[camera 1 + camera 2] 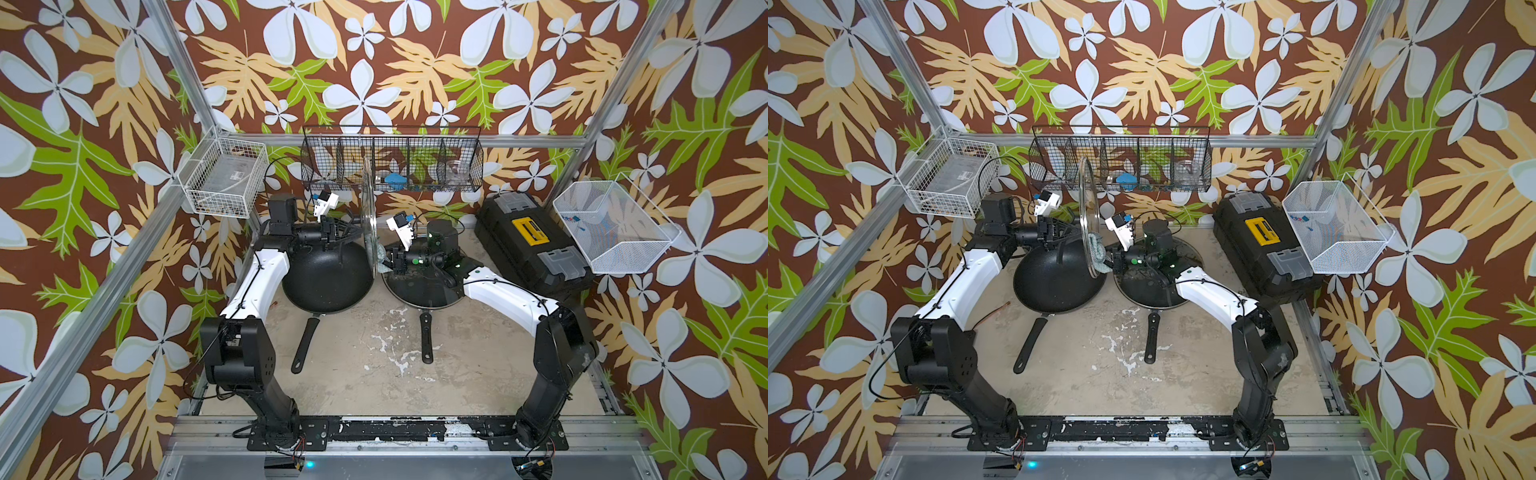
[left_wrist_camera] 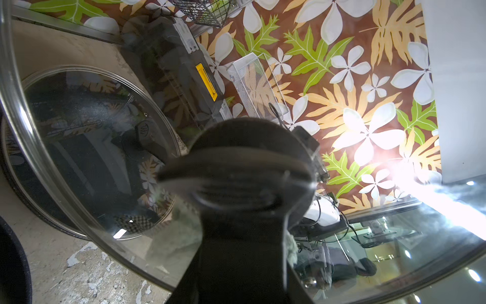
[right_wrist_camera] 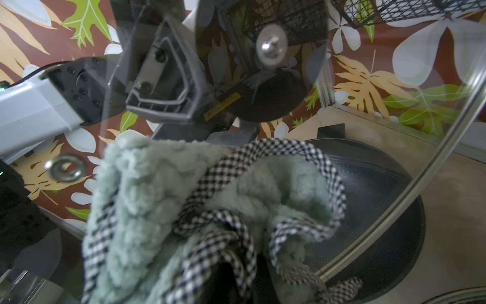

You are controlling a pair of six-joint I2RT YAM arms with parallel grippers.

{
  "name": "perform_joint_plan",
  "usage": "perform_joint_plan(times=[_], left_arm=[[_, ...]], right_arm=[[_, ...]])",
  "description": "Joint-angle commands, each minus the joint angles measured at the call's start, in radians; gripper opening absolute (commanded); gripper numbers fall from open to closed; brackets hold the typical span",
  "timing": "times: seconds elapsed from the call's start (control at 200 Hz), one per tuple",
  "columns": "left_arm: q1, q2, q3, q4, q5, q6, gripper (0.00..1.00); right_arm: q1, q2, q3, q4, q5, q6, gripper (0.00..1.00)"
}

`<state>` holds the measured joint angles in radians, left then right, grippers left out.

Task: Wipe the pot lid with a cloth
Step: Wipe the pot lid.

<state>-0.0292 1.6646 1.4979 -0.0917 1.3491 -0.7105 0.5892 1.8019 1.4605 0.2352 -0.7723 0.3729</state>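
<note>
- The right gripper (image 1: 390, 261) is clenched on a bunched, pale teal-green cloth (image 3: 157, 197) with black-and-white checked edging. In its wrist view the folds swallow the jaw tips.
- Straight ahead of its tips, the cloth is pressed against the glass of the pot lid (image 1: 369, 208), low on the face that looks toward the right arm.
- On the far face of that glass, the left gripper (image 1: 1073, 235) is clamped around the lid's black knob (image 2: 244, 158). It holds the lid up on edge, so the lid stands between the two grippers.
- From here I can't quite tell whether the lid's bottom rim hangs free or grazes the pans under it.
- Under the left gripper sits a black wok (image 1: 328, 278), its long handle pointing back toward the arm bases.
- Under the right gripper lies a second pan (image 1: 419, 291) with a glass cover flat on it, just beside the wok.
- Out past the right arm's elbow sits a black toolbox (image 1: 528, 245) with a yellow latch, and a white mesh basket (image 1: 615, 232) hangs beyond it.
- Behind and above both grippers, a black wire rack (image 1: 390, 158) hangs on the flowered wall.
</note>
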Motion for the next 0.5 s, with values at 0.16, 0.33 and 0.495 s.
perform_joint_plan(times=[0.16,0.33,0.495], left_arm=[[0.006,-0.016,-0.017,0.161,0.003,-0.025,0.00],[0.008,0.000,0.115,-0.267,-0.240,0.377,0.00],[0.008,-0.018,0.093,-0.379,-0.428,0.531,0.00]], right_arm=[[-0.097,-0.130,-0.001,-0.068,0.152,-0.066,0.00],[-0.111,-0.226,0.043,-0.246,0.293,-0.215,0.00],[-0.109,-0.281,0.079,-0.310,0.328,-0.245,0.00]])
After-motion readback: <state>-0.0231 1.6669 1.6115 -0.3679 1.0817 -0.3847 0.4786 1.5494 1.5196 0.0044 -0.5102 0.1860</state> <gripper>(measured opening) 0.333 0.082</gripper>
